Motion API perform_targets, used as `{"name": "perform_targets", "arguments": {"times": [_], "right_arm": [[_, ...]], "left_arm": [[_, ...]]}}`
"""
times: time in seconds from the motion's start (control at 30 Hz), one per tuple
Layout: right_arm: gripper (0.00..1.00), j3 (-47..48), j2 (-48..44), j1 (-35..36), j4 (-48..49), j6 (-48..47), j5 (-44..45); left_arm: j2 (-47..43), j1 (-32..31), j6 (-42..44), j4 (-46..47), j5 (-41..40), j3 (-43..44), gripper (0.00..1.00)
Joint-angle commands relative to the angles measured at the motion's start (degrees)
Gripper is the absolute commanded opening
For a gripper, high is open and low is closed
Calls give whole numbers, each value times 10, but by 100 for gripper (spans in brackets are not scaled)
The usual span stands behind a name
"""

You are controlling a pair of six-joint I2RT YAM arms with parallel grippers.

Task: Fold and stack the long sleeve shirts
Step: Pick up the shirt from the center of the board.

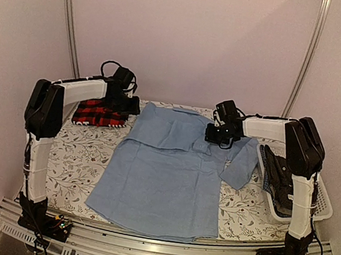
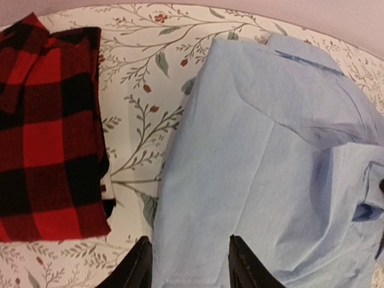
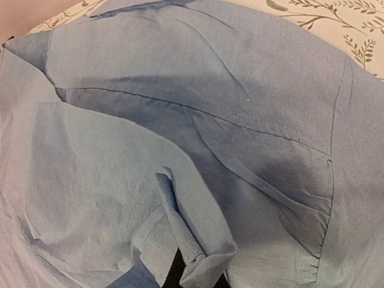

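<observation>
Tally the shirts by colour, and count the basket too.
Light blue shirt: 1
Red-and-black plaid shirt: 1
Dark checked shirt: at least 1, bundled so more cannot be ruled out
White basket: 1
Total: at least 4

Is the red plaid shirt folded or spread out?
Folded: the red plaid shirt lies as a compact rectangle beside the spread light blue shirt.

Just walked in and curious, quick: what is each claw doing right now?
Left gripper: open, over the edge of the light blue shirt, holding nothing.
Right gripper: shut on that shirt's sleeve cuff.
</observation>
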Motion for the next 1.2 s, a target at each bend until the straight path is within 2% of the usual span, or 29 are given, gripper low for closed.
{"name": "perform_targets", "arguments": {"times": [0.0, 0.3, 0.57, 0.77, 0.93, 1.17], "right_arm": [[0, 54, 64, -16, -32, -18, -42], [0, 124, 147, -57, -42, -14, -66], [0, 155, 168, -71, -36, 2, -119], [0, 147, 141, -63, -20, 2, -145], [0, 146, 109, -58, -13, -8, -154], [0, 155, 63, -48, -10, -10, -164]], "left_arm": [[-147, 6, -31, 39, 31, -171, 43], [-375, -4, -125, 91, 57, -481, 43], [-495, -56, -227, 61, 48, -639, 43], [-572, -121, -317, -17, -6, -704, 42], [-644, -160, -386, -48, -14, -757, 40], [-660, -205, -428, -63, 0, -795, 38]]}}
